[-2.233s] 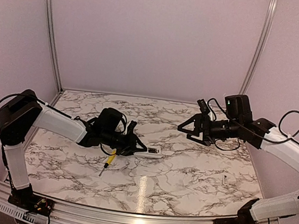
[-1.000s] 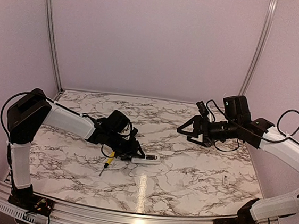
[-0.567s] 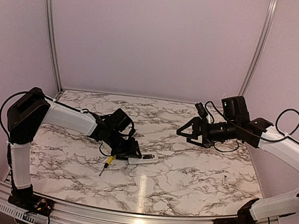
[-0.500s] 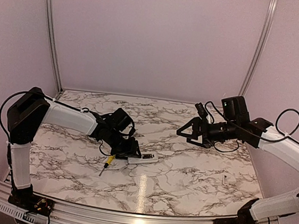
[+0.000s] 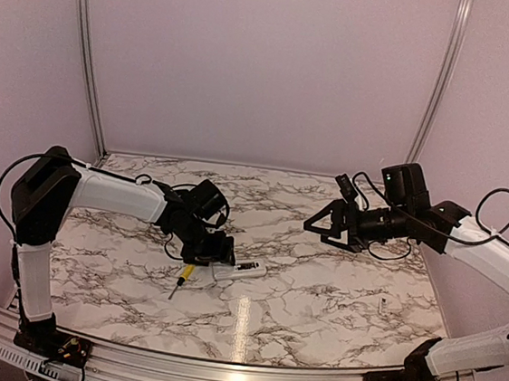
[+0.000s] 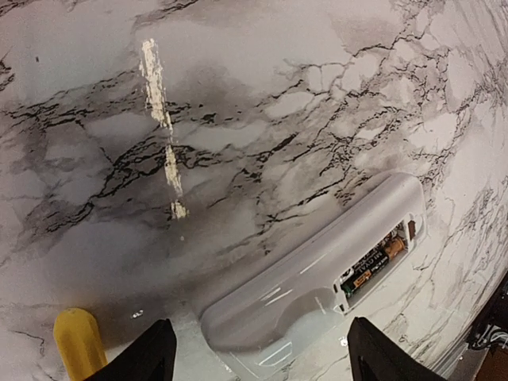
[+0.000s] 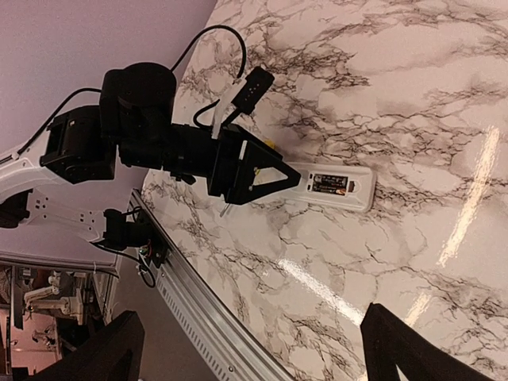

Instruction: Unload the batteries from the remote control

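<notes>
The white remote control lies flat on the marble table, its back open. The batteries sit in its dark recess, one label showing. My left gripper is open at the remote's left end; in the left wrist view that rounded end lies between the spread fingers with a gap on each side. My right gripper hangs open and empty above the table's right middle, well away from the remote, which its wrist view sees from above.
A yellow-handled screwdriver lies just left of the remote, its handle beside my left finger. A small pale screw rests at the right. The table's metal front rail runs below.
My left gripper has opened and let go of the remote, which now rests on the table a little lower and further left. The right arm has hardly moved.
</notes>
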Controlling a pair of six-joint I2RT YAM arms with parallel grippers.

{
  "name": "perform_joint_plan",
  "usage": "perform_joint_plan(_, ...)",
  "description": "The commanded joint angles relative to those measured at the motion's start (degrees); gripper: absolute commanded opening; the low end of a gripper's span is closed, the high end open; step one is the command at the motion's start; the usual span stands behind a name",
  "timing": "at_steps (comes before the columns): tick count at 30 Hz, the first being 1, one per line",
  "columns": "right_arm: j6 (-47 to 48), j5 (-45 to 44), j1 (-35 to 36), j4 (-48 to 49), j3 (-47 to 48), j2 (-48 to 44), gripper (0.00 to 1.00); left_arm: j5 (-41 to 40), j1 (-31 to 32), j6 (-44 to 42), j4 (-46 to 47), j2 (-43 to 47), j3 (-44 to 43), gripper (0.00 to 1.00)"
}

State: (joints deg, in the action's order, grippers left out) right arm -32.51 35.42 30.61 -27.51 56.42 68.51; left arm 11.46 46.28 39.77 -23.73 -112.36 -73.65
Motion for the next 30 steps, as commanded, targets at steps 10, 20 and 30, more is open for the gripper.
perform_joint_plan(10, 0.5, -0.4, -0.3, 0.2, 0.3, -0.5, 0.94, -5.7, 0.3, -1.4, -5.7, 8.3, 1.2, 0.89)
perform_joint_plan(20, 0.7, 0.3, -0.3, 0.7, 0.4, 0.9, 0.94, -12.9, 1.6, -3.6, -11.4, 15.1, 4.9, 0.89)
perform_joint_plan(30, 2.5, 0.6, -0.3, 0.0, 2.4, 4.1, 0.94, -14.8, 3.4, -4.1, -13.0, 21.6, 14.1, 0.78)
